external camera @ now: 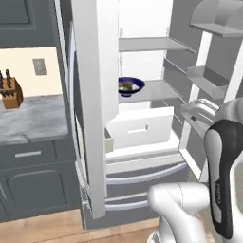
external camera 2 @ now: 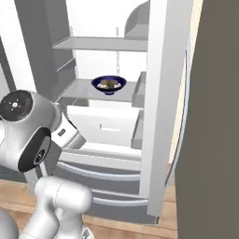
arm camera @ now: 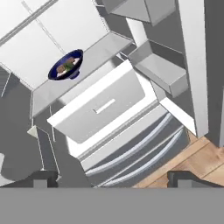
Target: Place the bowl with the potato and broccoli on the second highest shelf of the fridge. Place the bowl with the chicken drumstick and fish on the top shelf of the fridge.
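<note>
Blue bowl (arm camera: pixel 66 65) sits on fridge shelf (arm camera: pixel 98 54), well apart from open tool (arm camera: pixel 113 178).

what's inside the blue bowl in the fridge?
The dark blue round bowl holds a brown lump, likely the potato, beside green broccoli. The rim hides whatever lies lower. It sits on the second-highest grey shelf.

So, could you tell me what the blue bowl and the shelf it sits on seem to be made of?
The bowl looks like glazed ceramic: dark blue outside and inside, with a slight sheen. The shelf looks like smooth grey glass or clear plastic: flat, see-through, even colour. Being rendered, neither is certain.
</note>
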